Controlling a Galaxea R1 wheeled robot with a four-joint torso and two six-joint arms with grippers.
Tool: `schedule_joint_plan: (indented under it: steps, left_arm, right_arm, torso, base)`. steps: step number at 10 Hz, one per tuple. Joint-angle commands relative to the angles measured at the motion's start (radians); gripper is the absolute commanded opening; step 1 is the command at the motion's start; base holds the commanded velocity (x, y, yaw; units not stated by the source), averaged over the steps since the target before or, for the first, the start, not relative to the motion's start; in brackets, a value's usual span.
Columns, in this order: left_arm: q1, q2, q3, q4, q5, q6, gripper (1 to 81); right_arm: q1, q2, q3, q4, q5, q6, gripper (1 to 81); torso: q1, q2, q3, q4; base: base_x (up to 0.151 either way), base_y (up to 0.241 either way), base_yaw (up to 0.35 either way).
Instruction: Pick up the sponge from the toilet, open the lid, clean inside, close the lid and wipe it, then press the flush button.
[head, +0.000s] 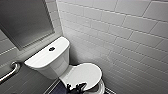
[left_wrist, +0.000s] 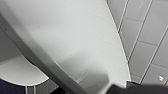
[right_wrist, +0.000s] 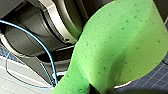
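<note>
White tile walls (head: 120, 32) w/ grab bar (head: 10, 71) — dark tiled floor (head: 58, 90).

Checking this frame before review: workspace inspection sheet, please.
Surface: white tank top, with the flush button in its middle.
Job's things: the lid is partly raised off the bowl; the sponge is bright green and off the toilet.
Clutter: nothing seen.
Grippers: left gripper at the lid's front edge; right gripper holds the sponge.
Cables: blue cable looping along the robot's body.
Surroundings: tiled wall, grab bar, dark floor tiles.
</note>
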Motion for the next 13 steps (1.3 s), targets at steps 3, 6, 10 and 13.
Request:
schedule_joint_plan:
  steps: [3,6,10,13]
  left_arm:
    - [-0.098,-0.092,0.078,0.051,-0.126,-0.187,81.1]
    - [-0.099,-0.138,0.077,0.06,-0.148,-0.333,81.1]
    - [-0.119,-0.169,0.076,0.06,-0.163,-0.387,81.1]
    - [-0.167,-0.164,0.041,0.051,-0.158,-0.405,81.1]
  right_arm:
    - [-0.031,0.016,0.015,-0.015,-0.072,-0.005,1.0]
    - [-0.031,0.027,0.015,-0.015,-0.072,-0.006,1.0]
    - [-0.034,0.028,0.015,-0.015,-0.07,-0.006,1.0]
    - [-0.036,0.036,0.011,-0.015,-0.07,-0.006,1.0]
  torso:
    - [0.0,0.0,0.0,0.0]
    - [0.0,0.0,0.0,0.0]
    - [0.0,0.0,0.0,0.0]
    - [0.0,0.0,0.0,0.0]
  base:
    - [0.0,0.0,0.0]
    - [0.0,0.0,0.0]
    - [0.0,0.0,0.0]
    - [0.0,0.0,0.0]
